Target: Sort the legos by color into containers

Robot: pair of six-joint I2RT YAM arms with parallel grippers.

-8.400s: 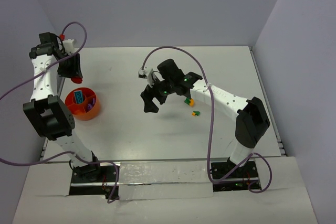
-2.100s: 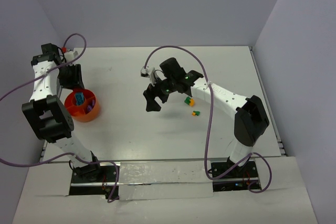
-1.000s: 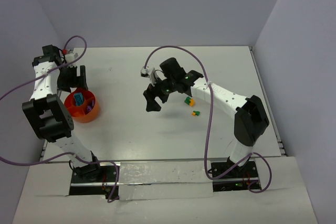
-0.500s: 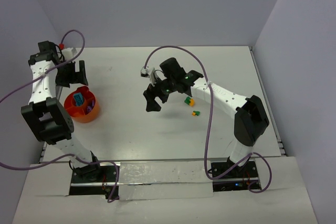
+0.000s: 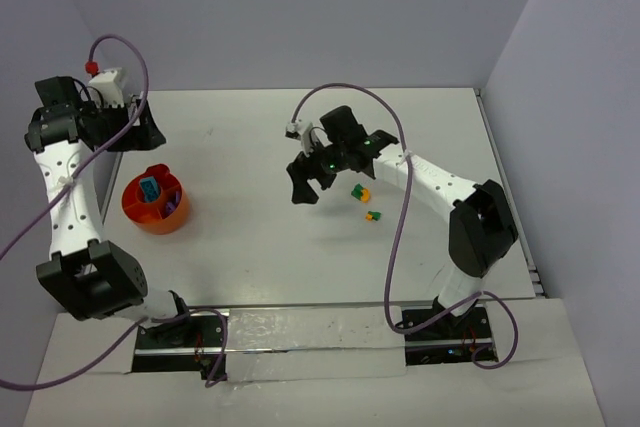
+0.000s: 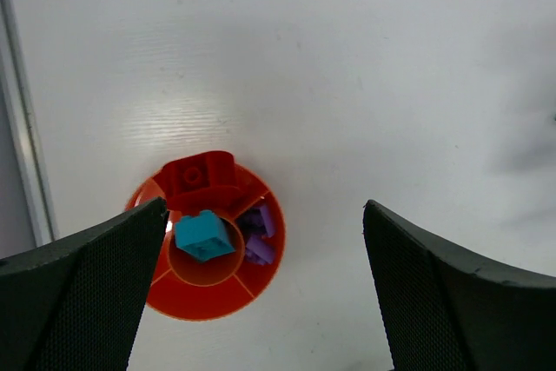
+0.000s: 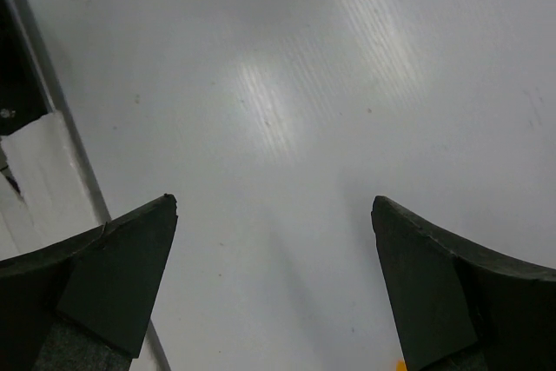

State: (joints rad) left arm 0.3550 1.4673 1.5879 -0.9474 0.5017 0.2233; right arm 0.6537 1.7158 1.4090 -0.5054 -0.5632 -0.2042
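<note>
Lifting clear of the bowl (image 5: 148,224), left claw (image 6: 265,210) gapes wide; right claw (image 7: 274,202) likewise.

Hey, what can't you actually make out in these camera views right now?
- Top view: the loose legos' studs are too small to count.
- Right wrist view: an orange speck is cut off by the bottom edge.
- Left wrist view: the bowl has its left rim hidden behind a finger of the left gripper.
- Same view: unclear whether the red brick sits inside a compartment or on the rim.
</note>
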